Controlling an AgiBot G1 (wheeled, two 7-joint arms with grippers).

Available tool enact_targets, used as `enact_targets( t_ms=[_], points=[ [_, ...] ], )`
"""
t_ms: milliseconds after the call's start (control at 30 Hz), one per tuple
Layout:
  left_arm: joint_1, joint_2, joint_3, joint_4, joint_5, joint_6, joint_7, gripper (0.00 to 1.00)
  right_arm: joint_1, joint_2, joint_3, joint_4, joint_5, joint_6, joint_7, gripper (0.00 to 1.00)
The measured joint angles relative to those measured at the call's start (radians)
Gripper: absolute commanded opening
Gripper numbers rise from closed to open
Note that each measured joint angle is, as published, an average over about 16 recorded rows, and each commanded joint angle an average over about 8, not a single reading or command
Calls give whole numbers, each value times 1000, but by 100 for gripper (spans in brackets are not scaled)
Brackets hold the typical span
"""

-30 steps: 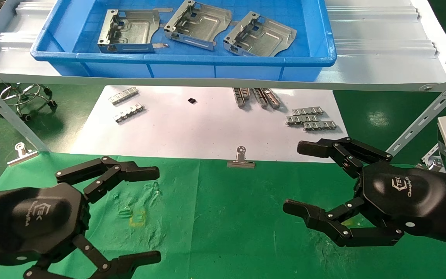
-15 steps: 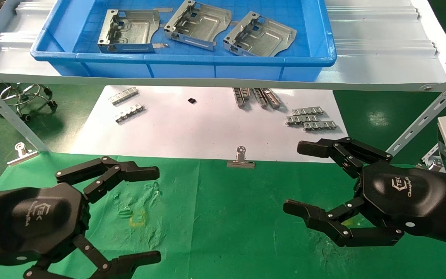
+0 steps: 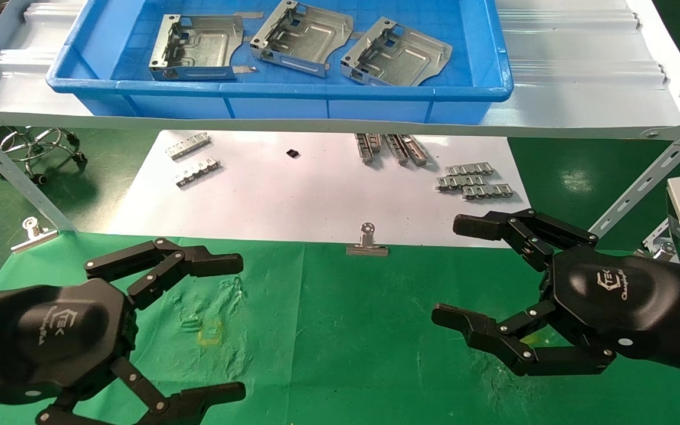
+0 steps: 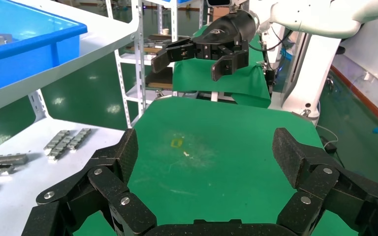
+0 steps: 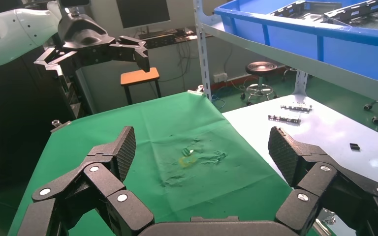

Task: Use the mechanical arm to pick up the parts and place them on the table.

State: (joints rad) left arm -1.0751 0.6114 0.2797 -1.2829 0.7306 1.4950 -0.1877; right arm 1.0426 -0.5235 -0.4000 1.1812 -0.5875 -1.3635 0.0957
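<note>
Three silver parts lie in the blue bin (image 3: 281, 88) on the white shelf: one at the left (image 3: 195, 47), one in the middle (image 3: 301, 36), one at the right (image 3: 396, 53). My left gripper (image 3: 239, 324) is open and empty above the green table (image 3: 340, 330) at the near left. My right gripper (image 3: 449, 268) is open and empty above the table at the near right. In the left wrist view my left gripper (image 4: 204, 147) frames bare green cloth (image 4: 211, 147). In the right wrist view my right gripper (image 5: 202, 145) does the same, with part edges (image 5: 325, 7) in the bin above.
A white paper sheet (image 3: 293, 195) lies under the shelf with small toothed metal strips (image 3: 473, 180) and a small black piece (image 3: 293, 153). Binder clips (image 3: 367, 243) hold the cloth edge. The shelf's angled metal legs (image 3: 641, 183) stand at both sides.
</note>
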Motion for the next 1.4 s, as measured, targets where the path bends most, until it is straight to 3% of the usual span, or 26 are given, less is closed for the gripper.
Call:
enact_targets(
  t_ms=[167,433,967,1400],
  points=[
    [0,0,0,0,0,0,0,100,0,0,0,0,0,0,0,100],
    [-3,7,-1,11,4,-18,1,100,0,0,0,0,0,0,0,0],
    [-58,61,-6,77,39,-124,5,100,0,0,0,0,0,0,0,0],
    [-229,148,11,225,123,-271,-15,100,0,0,0,0,0,0,0,0]
  ],
)
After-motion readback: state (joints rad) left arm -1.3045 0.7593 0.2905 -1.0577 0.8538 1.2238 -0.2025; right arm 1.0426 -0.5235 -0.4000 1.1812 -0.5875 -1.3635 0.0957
